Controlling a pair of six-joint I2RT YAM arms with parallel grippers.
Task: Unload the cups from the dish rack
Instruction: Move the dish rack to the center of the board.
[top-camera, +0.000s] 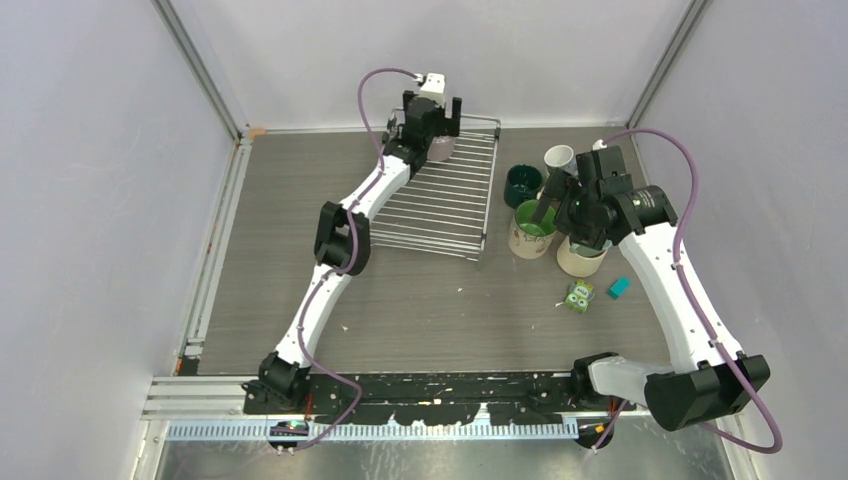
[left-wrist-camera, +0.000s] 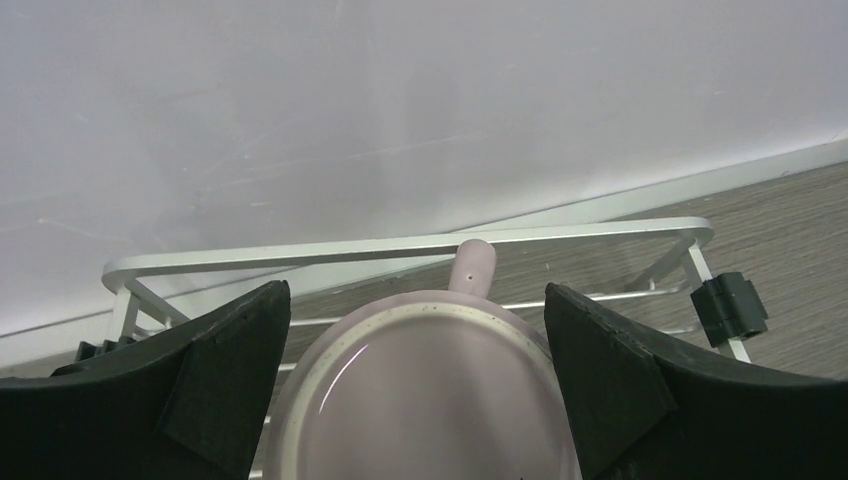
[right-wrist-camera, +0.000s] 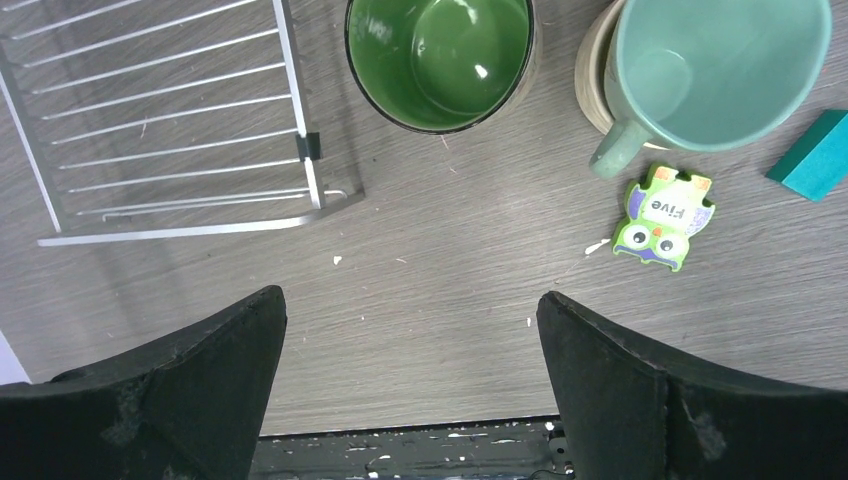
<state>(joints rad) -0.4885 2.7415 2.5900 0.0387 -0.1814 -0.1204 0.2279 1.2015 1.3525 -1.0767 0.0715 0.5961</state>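
The left gripper (left-wrist-camera: 415, 330) is wide open on both sides of the pale mauve ceramic mug (left-wrist-camera: 430, 400) at the far edge of the flat silver wire dish rack (top-camera: 440, 210), so it should squeeze and lift next, while the right gripper (right-wrist-camera: 408, 305) is open and empty

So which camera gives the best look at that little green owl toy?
The right wrist view: the owl toy shows large and sharp, its eyes and the word "Five" readable, beside the pale green mug. The top external view shows it only as a small green speck. The left wrist view misses it.
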